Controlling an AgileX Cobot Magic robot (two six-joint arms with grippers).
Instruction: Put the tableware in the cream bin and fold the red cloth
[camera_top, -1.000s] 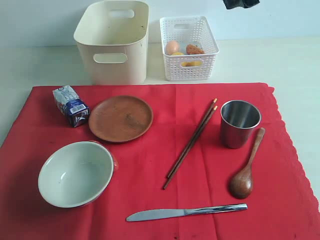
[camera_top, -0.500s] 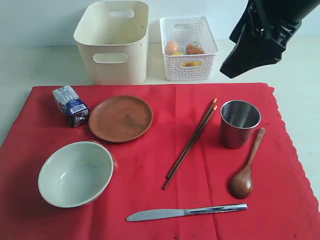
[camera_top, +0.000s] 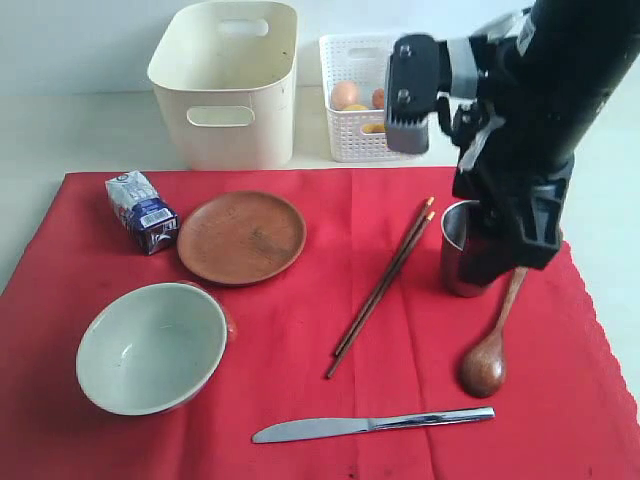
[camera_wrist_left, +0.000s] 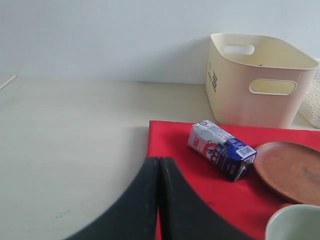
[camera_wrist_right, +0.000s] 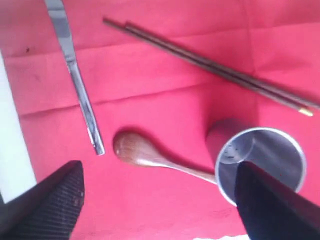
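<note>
the red cloth (camera_top: 300, 350) lies spread flat on the table (camera_top: 80, 130) with all the tableware on it. taking the exterior view as a dial centred on the cloth, the brown plate (camera_top: 240, 237) is at 11 o'clock, the pale bowl (camera_top: 150, 345) at 8, the table knife (camera_top: 370, 425) at 5 and the wooden spoon (camera_top: 485, 365) between 3 and 4. the steel cup (camera_top: 455, 250) stands upright at 2, and the chopsticks (camera_top: 380, 290) lie side by side just right of centre. a small carton (camera_top: 142, 210) lies at 10. off the cloth, the cream bin (camera_top: 225, 120) stands at 11 to 12, with a white lattice basket (camera_top: 350, 130) beside it at 12 to 1. the right gripper (camera_top: 503, 262) hangs over the cup and the spoon's handle, jaws wide apart, gripping nothing. the left gripper (camera_wrist_left: 159, 165) has its fingers pressed together, well above the table and out of the exterior view.
</note>
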